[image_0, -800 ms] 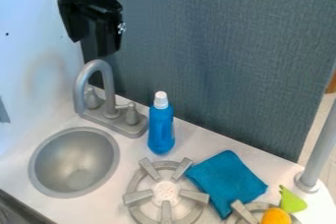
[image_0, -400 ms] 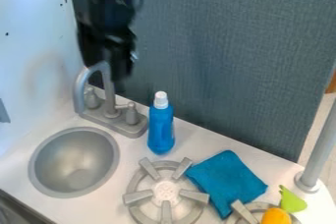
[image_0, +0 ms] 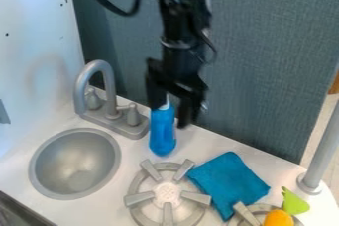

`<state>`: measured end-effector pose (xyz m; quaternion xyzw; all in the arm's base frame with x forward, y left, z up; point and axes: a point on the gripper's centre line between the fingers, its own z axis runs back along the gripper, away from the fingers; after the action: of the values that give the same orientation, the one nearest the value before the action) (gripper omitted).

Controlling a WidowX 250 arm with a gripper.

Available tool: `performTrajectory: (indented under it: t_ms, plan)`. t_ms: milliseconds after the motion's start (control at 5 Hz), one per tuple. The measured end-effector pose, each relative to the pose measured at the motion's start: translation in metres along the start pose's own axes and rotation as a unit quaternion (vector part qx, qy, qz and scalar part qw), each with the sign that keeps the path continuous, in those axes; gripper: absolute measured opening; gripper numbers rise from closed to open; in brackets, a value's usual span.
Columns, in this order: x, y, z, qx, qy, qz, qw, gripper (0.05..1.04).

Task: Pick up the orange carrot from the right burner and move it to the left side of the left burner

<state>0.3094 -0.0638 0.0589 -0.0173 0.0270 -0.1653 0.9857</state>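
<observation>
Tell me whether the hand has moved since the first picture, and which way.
Yes. The hand has moved down and toward the picture's right: first above the faucet, it is now right of it, at the blue bottle's top.

Blue bottle (image_0: 163,136), smooth-sided, taller than wide, narrowing toward a white cap (image_0: 165,105). Stands upright on the white surface (image_0: 210,142), between the grey faucet (image_0: 111,111) and the teal cloth (image_0: 228,178), just behind the round burner grate (image_0: 167,216). Upper part partly hidden by the black pincer (image_0: 172,113); contact between them cannot be made out. Lower body in plain sight.
</observation>
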Motion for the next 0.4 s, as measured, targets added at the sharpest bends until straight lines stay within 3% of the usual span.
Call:
performTrajectory:
  t_ms: [200,400]
  plan:
    - [0.013,-0.036,-0.029,0.019,0.005,-0.006,0.9998,1.011]
    - [0.029,-0.07,-0.057,0.027,-0.029,-0.028,0.9988,1.011]
